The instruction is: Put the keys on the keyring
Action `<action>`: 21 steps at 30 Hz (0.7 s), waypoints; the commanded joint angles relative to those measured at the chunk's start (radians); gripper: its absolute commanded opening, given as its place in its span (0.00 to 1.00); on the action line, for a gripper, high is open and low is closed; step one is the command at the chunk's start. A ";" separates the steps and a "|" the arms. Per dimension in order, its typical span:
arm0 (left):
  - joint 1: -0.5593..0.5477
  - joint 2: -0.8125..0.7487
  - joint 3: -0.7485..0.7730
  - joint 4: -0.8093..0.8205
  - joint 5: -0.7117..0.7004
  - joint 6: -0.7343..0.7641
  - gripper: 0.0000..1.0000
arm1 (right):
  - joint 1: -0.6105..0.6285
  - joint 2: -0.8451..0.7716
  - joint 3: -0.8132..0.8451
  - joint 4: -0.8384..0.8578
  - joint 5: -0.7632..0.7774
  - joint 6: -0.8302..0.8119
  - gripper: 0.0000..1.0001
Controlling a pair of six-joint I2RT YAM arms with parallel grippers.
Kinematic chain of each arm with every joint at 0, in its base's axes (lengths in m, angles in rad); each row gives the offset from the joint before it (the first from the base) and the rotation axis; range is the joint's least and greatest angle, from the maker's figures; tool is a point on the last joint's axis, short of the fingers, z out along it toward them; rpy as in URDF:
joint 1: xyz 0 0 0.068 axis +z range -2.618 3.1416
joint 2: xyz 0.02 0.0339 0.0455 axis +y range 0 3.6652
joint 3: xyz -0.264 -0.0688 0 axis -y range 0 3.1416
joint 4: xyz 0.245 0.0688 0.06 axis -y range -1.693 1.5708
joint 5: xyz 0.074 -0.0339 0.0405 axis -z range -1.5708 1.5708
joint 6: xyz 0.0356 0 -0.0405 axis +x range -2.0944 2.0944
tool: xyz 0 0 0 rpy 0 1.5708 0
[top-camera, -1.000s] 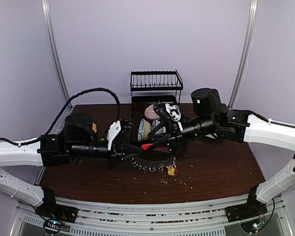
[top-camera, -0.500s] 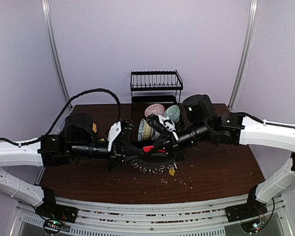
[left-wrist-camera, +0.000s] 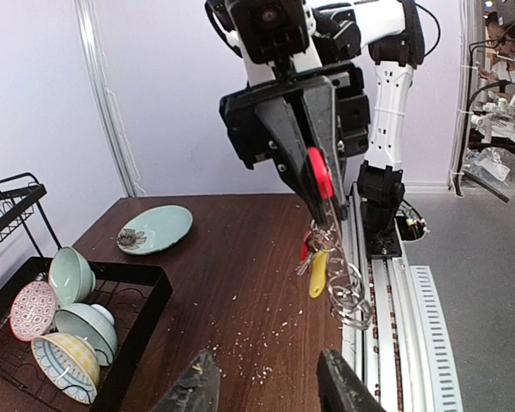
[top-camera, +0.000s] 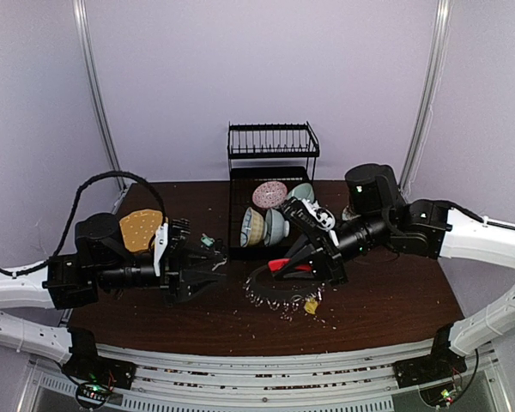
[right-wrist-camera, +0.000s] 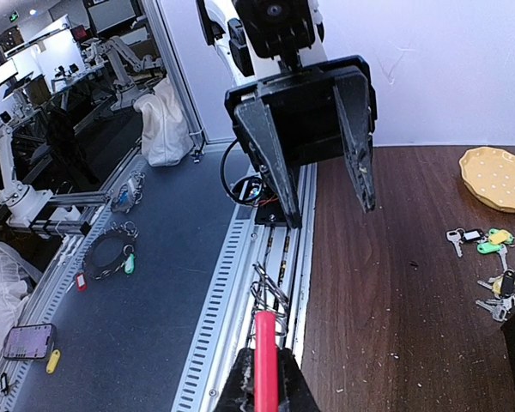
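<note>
Dark wood counter (top-camera: 395, 300). Black wire dish rack (left-wrist-camera: 146, 318) at back centre, bowls (left-wrist-camera: 73, 273) inside. Yellow plate (right-wrist-camera: 500, 178) at left; loose keys (right-wrist-camera: 496, 240) between it and rack. Teal plate (left-wrist-camera: 154, 228) right of rack. Pale crumbs (top-camera: 322, 319) scattered centre-front.

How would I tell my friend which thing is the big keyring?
Find the black dish rack at the back of the table. In front of it, to the right, the right gripper pinches a big keyring by its red sleeve. Unlike the loose keys lying left of the rack, it hangs from the gripper, little rings and a yellow tag dangling.
</note>
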 commanded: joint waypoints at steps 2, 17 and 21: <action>-0.023 0.016 -0.016 0.156 -0.004 0.041 0.43 | -0.002 -0.032 -0.016 0.105 0.023 0.068 0.00; -0.128 0.033 -0.081 0.339 -0.327 0.167 0.18 | -0.001 -0.054 -0.080 0.270 0.118 0.191 0.00; -0.130 0.056 -0.065 0.341 -0.314 0.186 0.18 | 0.000 -0.054 -0.084 0.270 0.121 0.189 0.00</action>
